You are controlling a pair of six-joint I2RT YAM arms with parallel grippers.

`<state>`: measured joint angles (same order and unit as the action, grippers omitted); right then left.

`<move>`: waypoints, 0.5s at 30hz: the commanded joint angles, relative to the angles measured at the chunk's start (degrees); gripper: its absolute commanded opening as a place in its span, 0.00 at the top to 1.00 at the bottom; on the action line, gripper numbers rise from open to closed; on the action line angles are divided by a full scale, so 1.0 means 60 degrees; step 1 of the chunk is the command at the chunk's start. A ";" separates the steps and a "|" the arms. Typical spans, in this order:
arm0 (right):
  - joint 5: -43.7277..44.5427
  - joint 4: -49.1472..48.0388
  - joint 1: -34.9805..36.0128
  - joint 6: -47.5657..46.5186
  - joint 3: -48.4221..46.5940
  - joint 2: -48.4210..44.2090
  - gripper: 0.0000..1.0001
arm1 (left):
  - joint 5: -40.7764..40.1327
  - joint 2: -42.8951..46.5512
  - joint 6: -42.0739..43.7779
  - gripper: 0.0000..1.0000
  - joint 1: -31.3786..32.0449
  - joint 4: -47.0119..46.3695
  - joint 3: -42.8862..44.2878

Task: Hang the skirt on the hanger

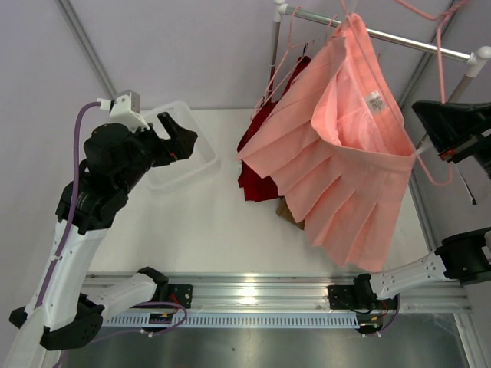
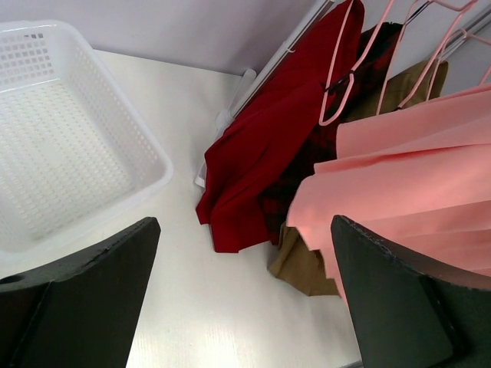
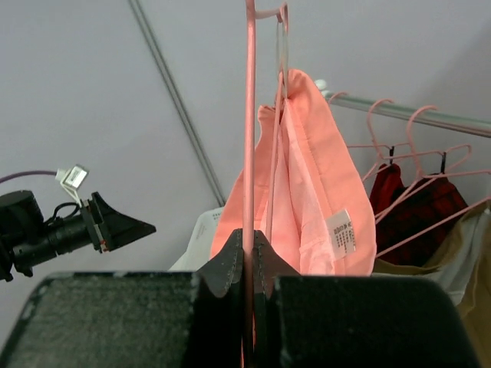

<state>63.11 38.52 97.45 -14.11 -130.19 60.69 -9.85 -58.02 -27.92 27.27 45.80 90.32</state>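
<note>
Right tool (image 3: 249, 257) aloft on hanger (image 3: 249, 115)

Tan garment (image 2: 301, 266) largely behind skirt (image 2: 406, 180)

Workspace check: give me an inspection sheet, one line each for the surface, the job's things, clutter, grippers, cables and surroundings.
Surface: white table, no marks seen.
Job's things: salmon skirt hangs pleated above the table, waist up by the rail; pink hanger runs up beside it.
Clutter: white basket, nothing seen in it; dark red garment and tan garment beside the skirt.
Grippers: left gripper jaws wide open, holding nothing, by the basket; right gripper jaws shut on the hanger.
Cables: purple cable along the left arm.
Surroundings: silver rail, pale walls.
</note>
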 commanded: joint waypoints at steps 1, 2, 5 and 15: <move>0.0146 -0.0343 -0.0142 -0.0228 -0.0509 -0.0577 1.00 | 0.0147 0.0046 0.0113 0.01 0.0041 -0.0280 -0.0127; 0.0232 -0.0196 -0.0476 -0.0111 -0.0465 -0.0665 1.00 | 0.0132 0.0031 0.0113 0.01 0.0041 -0.0280 -0.0127; 0.0540 0.0725 -0.1572 0.0443 -0.0420 -0.0871 1.00 | 0.0191 -0.0100 0.0055 0.01 0.0041 -0.0309 -0.0113; -0.0763 0.4209 -0.4771 0.3404 0.0137 -0.2702 1.00 | 0.0761 -0.0788 -0.0180 0.01 0.0026 -0.0748 -0.0112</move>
<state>62.48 59.05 70.85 0.10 -129.10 45.98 -7.70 -61.67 -28.27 27.27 44.34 89.71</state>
